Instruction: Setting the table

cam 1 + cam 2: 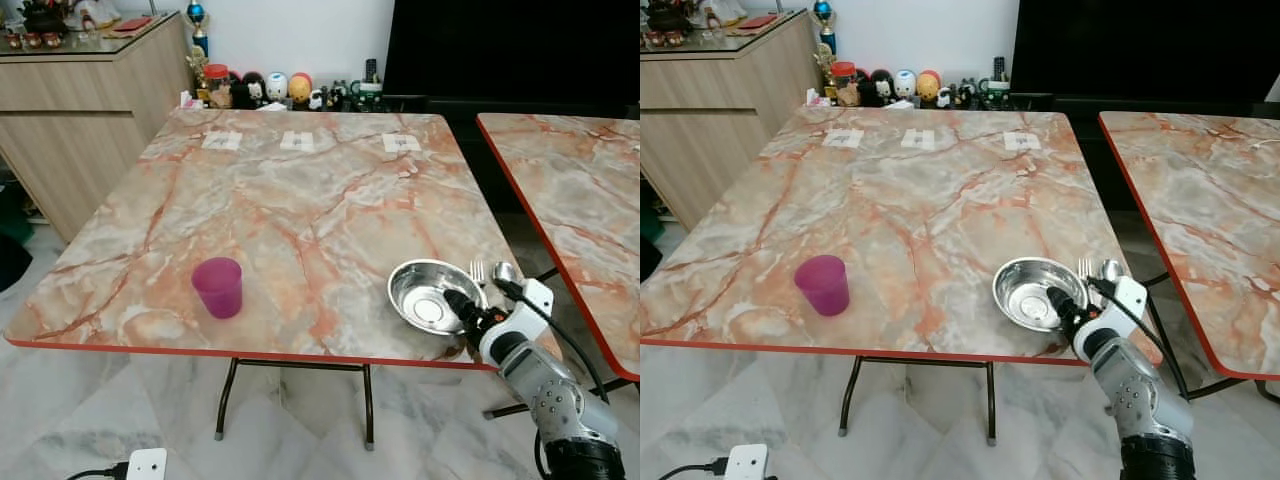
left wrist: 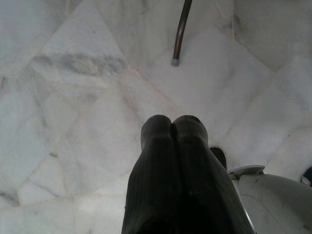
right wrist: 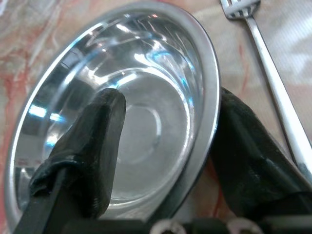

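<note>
A steel bowl (image 1: 430,293) rests near the front right corner of the marble table (image 1: 300,200). My right gripper (image 1: 462,305) is open and straddles the bowl's near rim. In the right wrist view, one finger (image 3: 97,141) is inside the bowl (image 3: 146,112) and the other (image 3: 243,146) is outside against the rim. A fork (image 1: 477,270) and a spoon (image 1: 505,272) lie just right of the bowl. A purple cup (image 1: 218,287) stands upright near the front left. My left gripper (image 2: 173,122) hangs shut over the floor.
A second marble table (image 1: 580,180) stands close on the right, with a narrow gap between the two. Three paper labels (image 1: 297,141) lie along the far edge. Figurines (image 1: 270,88) and a wooden cabinet (image 1: 80,100) are behind. A table leg (image 2: 180,34) stands on the marble floor.
</note>
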Controlling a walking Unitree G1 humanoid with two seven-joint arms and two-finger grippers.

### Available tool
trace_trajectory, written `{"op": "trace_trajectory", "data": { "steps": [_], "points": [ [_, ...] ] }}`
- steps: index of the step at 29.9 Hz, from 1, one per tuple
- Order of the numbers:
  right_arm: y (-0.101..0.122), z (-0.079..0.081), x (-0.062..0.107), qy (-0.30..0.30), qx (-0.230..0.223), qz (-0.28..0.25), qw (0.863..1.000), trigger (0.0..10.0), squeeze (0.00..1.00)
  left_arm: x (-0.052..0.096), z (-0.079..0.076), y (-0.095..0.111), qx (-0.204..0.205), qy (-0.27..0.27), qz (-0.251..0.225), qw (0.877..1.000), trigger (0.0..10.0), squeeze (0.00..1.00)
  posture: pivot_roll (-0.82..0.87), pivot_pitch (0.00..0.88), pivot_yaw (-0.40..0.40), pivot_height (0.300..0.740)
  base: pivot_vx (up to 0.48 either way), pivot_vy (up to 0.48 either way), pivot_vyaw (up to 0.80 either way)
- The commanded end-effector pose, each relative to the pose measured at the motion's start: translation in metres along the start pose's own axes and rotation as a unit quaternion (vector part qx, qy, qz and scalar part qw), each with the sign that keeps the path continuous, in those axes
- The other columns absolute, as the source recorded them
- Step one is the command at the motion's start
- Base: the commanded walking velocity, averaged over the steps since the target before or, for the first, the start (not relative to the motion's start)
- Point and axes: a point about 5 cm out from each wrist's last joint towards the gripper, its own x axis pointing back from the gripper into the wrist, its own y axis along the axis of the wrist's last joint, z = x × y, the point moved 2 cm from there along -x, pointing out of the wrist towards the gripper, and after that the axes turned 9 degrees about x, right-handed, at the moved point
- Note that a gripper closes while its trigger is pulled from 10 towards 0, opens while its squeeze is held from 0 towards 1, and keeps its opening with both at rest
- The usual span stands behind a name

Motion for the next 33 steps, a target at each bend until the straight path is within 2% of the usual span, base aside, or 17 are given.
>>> {"op": "trace_trajectory", "data": {
  "steps": [1,3,4,5,6,7,8,30,32,33],
  "points": [
    [-0.0012,0.0005,-0.0016,-0.006,0.003,0.009,1.0,10.0,0.0,0.0016,0.003,-0.0061,-0.011,0.002,0.014,1.0,10.0,0.0,0.02,0.003,-0.011,0.74,0.0,0.0,0.0],
    [-0.0014,0.0006,-0.0016,-0.006,0.001,0.009,1.0,10.0,0.0,0.0015,0.0029,-0.0061,-0.011,0.002,0.014,1.0,10.0,0.0,0.02,0.003,-0.011,0.74,0.0,0.0,0.0],
    [-0.0015,0.0009,-0.0015,-0.005,-0.003,0.007,1.0,7.0,0.0,0.0015,0.0027,-0.0061,-0.012,0.001,0.014,1.0,10.0,0.0,0.02,0.003,-0.011,0.74,0.0,0.0,0.0],
    [-0.0015,0.0009,-0.0015,-0.005,-0.003,0.007,1.0,7.0,0.0,0.0015,0.0027,-0.0061,-0.012,0.001,0.014,1.0,10.0,0.0,0.02,0.003,-0.011,0.74,0.0,0.0,0.0],
    [-0.002,0.0012,-0.0013,-0.005,-0.003,0.006,1.0,3.8,0.0,0.0017,0.003,-0.0063,-0.012,0.001,0.014,1.0,10.0,0.0,0.01,0.007,-0.009,0.74,0.0,0.0,0.0],
    [-0.002,0.0012,-0.0013,-0.005,-0.003,0.006,1.0,3.8,0.0,0.0017,0.003,-0.0063,-0.012,0.001,0.014,1.0,10.0,0.0,0.01,0.007,-0.009,0.74,0.0,0.0,0.0],
    [-0.0019,0.0016,-0.0012,-0.004,-0.005,0.005,1.0,0.0,0.0,0.0017,0.0031,-0.0064,-0.013,0.002,0.014,1.0,10.0,0.0,0.02,0.005,-0.009,0.74,0.0,0.0,0.0],
    [-0.0062,0.0031,-0.0016,-0.017,-0.012,0.0,1.0,0.0,0.0,0.0012,0.0014,-0.0059,-0.016,0.001,0.015,1.0,10.0,0.0,0.01,0.005,-0.007,0.74,0.0,0.0,0.0],
    [-0.0059,0.0037,-0.0017,-0.019,-0.011,-0.004,1.0,0.0,0.0,0.0012,0.0011,-0.0059,-0.016,0.0,0.014,1.0,10.0,0.0,0.01,0.004,-0.008,0.74,0.0,0.0,0.0],
    [-0.0014,0.0035,-0.0019,-0.029,-0.011,-0.03,0.999,0.0,0.0,0.0012,0.001,-0.0059,-0.015,0.0,0.014,1.0,10.0,0.0,0.01,0.004,-0.008,0.74,0.0,0.0,0.0]
  ]
}}
